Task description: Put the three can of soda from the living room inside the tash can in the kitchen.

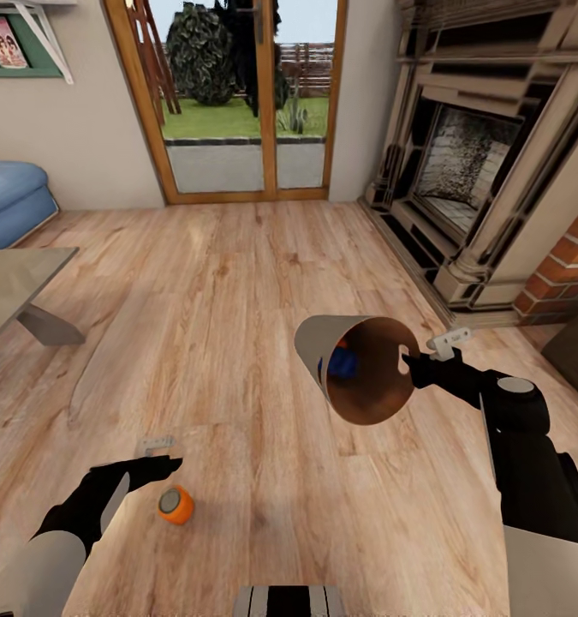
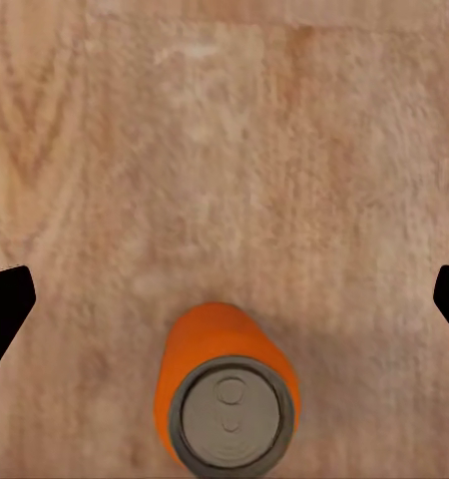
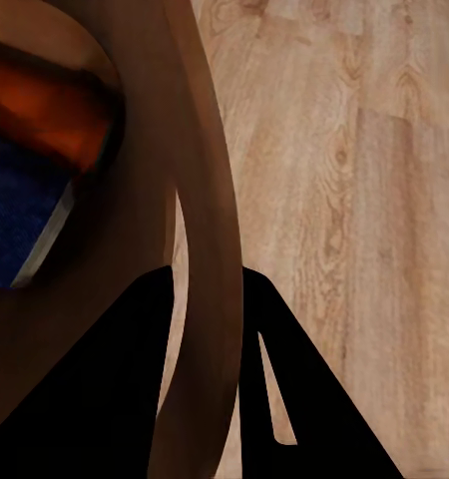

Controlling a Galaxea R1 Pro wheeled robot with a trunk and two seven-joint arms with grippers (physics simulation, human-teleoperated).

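Note:
A bright orange soda can (image 1: 176,504) stands upright on the wood-plank floor, grey lid up. My left gripper (image 1: 162,456) hovers open just beside and above it. In the left wrist view the orange can (image 2: 224,369) lies between and slightly short of the two black fingertips (image 2: 0,309). My right gripper (image 1: 413,364) is shut on the rim of the trash can (image 1: 314,343), which it holds off the floor, tilted with its coppery mouth toward me. A dark blue can (image 1: 342,364) lies inside. The right wrist view shows the rim (image 3: 210,249) pinched, the blue can (image 3: 20,220) and an orange-red can (image 3: 45,110).
A glass-topped table (image 1: 14,283) and blue sofa (image 1: 10,201) stand at the left. The fireplace (image 1: 468,171) with brick surround (image 1: 571,266) fills the right. Glass patio doors (image 1: 246,94) are ahead. Open wood floor (image 1: 237,300) lies between.

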